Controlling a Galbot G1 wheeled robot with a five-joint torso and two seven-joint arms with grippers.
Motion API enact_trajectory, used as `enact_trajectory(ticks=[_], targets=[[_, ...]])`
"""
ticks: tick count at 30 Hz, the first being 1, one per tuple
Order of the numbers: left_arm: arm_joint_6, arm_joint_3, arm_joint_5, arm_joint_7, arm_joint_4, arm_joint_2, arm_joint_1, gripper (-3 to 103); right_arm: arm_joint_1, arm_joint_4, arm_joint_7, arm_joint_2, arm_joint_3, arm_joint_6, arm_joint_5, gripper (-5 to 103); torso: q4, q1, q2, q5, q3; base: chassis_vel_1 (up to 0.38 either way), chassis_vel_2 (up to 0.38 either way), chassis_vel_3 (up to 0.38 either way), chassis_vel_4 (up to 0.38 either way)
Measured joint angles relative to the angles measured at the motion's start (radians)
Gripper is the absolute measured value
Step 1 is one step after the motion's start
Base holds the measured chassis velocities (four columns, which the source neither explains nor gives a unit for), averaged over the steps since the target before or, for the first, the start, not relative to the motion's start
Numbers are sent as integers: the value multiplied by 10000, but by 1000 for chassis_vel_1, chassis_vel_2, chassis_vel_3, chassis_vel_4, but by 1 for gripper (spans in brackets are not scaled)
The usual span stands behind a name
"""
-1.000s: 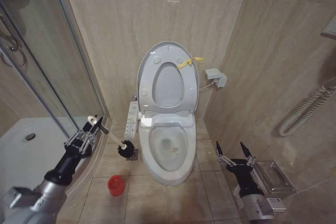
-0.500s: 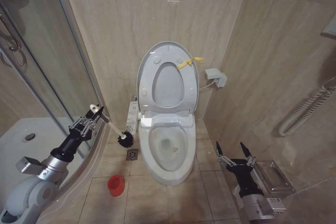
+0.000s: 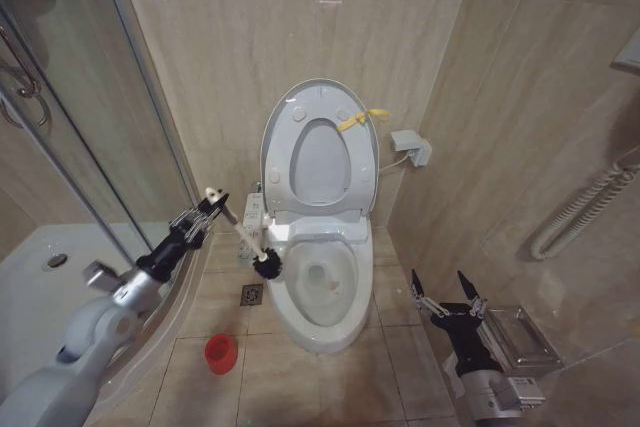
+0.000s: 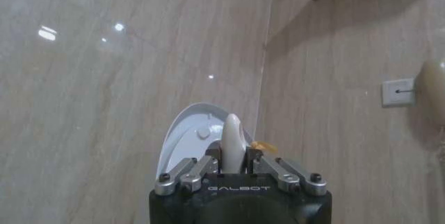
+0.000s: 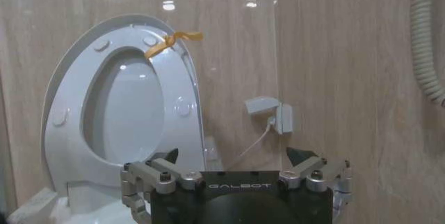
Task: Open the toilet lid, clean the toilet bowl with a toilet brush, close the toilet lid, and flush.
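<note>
The left claw (image 3: 207, 205) is clamped on the toilet brush (image 3: 247, 238), its dark head at the left rim of the toilet bowl (image 3: 320, 282). The toilet lid (image 3: 318, 152) stands upright. The right claw (image 3: 444, 287) hangs spread wide, empty.

Head view looks down; both wrist views share the toilet lid (image 5: 76, 109).

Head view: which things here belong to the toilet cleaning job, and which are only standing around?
For the job:
- toilet lid, raised
- toilet bowl
- toilet brush, held by the left gripper beside the bowl
- red cup holder on the floor

Only standing around:
- floor drain
- wall socket
- shower glass
- right gripper, idle
</note>
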Motion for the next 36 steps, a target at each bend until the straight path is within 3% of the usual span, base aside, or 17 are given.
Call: enact_trajectory(ticks=[9,19,26,32,36], targets=[[-219,1781,0,355,2120,-168,-2104,23,0,0,-3,0,0,0,0,100,0,0,0,-1,0,0,0,0,0],[-346,3089,271,425,2960,-870,-3037,23,0,0,-2,0,0,0,0,100,1,-1,0,1,0,0,0,0,0],[-1345,4374,1190,503,4829,-1780,-3900,23,0,0,-4,0,-1,0,0,100,0,0,0,0,0,0,0,0,0],[-1612,4899,1509,453,5502,-2378,-4183,23,0,0,-4,1,-1,0,0,100,-3,0,0,1,0,0,0,0,0],[-2049,5181,2225,446,6256,-2827,-4429,23,0,0,-3,0,0,0,0,100,-1,-1,1,0,0,0,0,0,0]])
